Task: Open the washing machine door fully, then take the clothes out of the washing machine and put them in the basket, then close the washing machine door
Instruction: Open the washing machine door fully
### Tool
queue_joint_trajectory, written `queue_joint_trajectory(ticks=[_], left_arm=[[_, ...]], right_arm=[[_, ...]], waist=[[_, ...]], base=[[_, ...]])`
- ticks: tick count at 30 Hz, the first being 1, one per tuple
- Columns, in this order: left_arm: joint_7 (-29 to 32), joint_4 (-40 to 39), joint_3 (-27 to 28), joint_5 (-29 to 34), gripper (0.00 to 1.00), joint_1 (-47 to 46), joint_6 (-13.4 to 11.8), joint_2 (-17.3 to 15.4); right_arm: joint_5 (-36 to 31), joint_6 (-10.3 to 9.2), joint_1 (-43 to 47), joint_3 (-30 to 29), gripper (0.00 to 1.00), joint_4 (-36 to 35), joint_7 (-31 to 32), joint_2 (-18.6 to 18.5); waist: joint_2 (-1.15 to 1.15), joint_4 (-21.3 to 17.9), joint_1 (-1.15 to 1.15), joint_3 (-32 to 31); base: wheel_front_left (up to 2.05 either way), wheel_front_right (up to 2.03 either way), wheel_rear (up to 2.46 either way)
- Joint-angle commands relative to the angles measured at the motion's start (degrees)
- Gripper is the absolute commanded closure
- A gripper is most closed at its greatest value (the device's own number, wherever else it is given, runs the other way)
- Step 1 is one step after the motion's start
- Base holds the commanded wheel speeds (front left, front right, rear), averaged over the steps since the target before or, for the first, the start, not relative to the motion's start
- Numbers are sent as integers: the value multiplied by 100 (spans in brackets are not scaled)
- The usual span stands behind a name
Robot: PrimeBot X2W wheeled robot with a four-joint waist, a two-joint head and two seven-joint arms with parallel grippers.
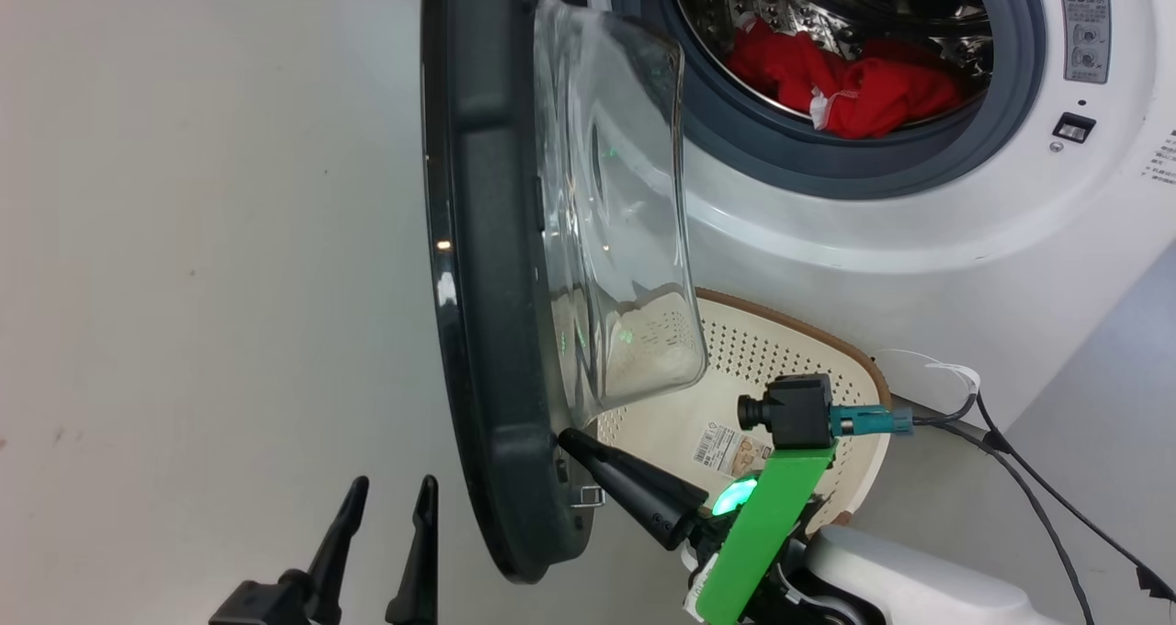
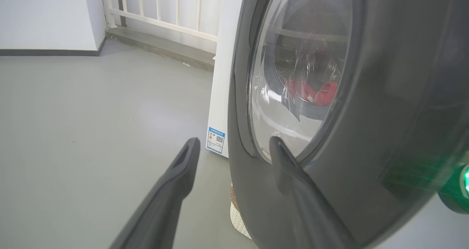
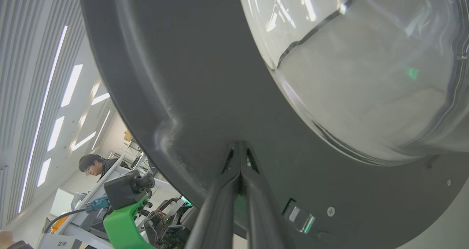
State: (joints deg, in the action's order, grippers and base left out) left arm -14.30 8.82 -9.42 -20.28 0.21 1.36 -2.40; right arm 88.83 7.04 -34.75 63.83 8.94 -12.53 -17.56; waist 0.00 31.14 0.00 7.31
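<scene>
Door (image 1: 478,285) of the washing machine (image 1: 919,230), swung out and standing edge-on between the two tools. Wide black rim, with a clear glass bowl (image 1: 616,221) bulging out on the right tool's side.

Right tool (image 1: 568,437): two dark fingers pressed together, nothing between them. Tip right against the inner side of the black rim, near the door's low edge, just under the glass bowl. Small shiny latch (image 3: 298,218) just beside that tip, on the same rim.

Left tool (image 1: 395,482): fingers wide apart, nothing held. On the outer side of the door, near the rim. Touching it or not: cannot tell. One finger in front of the rim in the left wrist view, the other over the grey floor (image 2: 91,113).

Red clothes (image 1: 845,83) with a bit of white trim, down in the steel drum, well ahead of the right tool and past the glass bowl. Seen through the glass from the left tool's side too.

Basket (image 1: 790,368), cream with little holes and a brown rim, on the floor under the round opening, just beyond the right tool and partly behind the glass bowl. Paper label (image 1: 730,448) on its bottom.

Blue label (image 2: 216,140) low on the machine's white side, ahead of the left tool.

Person (image 3: 93,166) far off, past the door's edge, in the right wrist view.
</scene>
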Motion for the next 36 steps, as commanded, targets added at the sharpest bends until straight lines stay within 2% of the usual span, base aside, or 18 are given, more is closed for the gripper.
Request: queue_joint_trajectory(ticks=[1, 5, 7, 9, 10, 11, 12, 18, 22, 29, 36], left_arm=[[-70, -158, 202, -33, 0, -33, -50, -48], [-70, -130, 209, -11, 0, -27, -23, -48], [-70, -104, 223, 5, 0, -41, -1, -48], [-70, -78, 241, 23, 0, -63, 22, -48], [-70, -64, 250, 35, 0, -73, 37, -48], [-70, -48, 258, 54, 0, -83, 57, -48], [-70, -26, 265, 75, 0, -94, 76, -48], [-70, 84, 302, 162, 0, -162, 171, -48], [-70, 174, 295, 234, 0, -162, 237, -48], [-70, 285, 323, 318, 0, -135, 309, -48], [-70, 308, 423, 341, 0, -117, 339, -48]], right_arm=[[23, 45, -79, 28, 100, -132, -22, 141], [-52, 45, -33, 55, 100, -57, -87, 76], [-103, 45, 4, 51, 68, 2, -129, 24], [-142, 45, 47, 55, 56, 52, -160, -30], [-164, 45, 72, 64, 46, 88, -173, -62], [-178, 45, 101, 63, 17, 132, -185, -92], [-182, 45, 135, 55, 0, 171, -196, -117], [-280, 45, 388, -105, 0, 435, -237, -268], [-571, 45, 618, -311, 0, 675, -244, -332], [-1261, 45, 1244, -1059, 0, 984, -246, -326], [-2089, 45, 1759, -2147, 0, 1263, -246, -224]], waist=[[0, -6, 0, -13], [0, -21, 0, -46], [0, -31, 0, -62], [0, -42, 0, -86], [0, -47, 0, -99], [0, -54, 0, -113], [0, -61, 0, -129], [0, -110, 0, -237], [0, -156, 0, -331], [0, -225, 0, -456], [0, -333, 0, -462]], base=[[0, 0, 0], [0, 0, 0], [0, 0, 0], [0, 0, 0], [0, 0, 0], [0, 0, 0], [0, 0, 0], [0, 0, 0], [0, 0, 0], [0, 0, 0], [0, 0, 0]])
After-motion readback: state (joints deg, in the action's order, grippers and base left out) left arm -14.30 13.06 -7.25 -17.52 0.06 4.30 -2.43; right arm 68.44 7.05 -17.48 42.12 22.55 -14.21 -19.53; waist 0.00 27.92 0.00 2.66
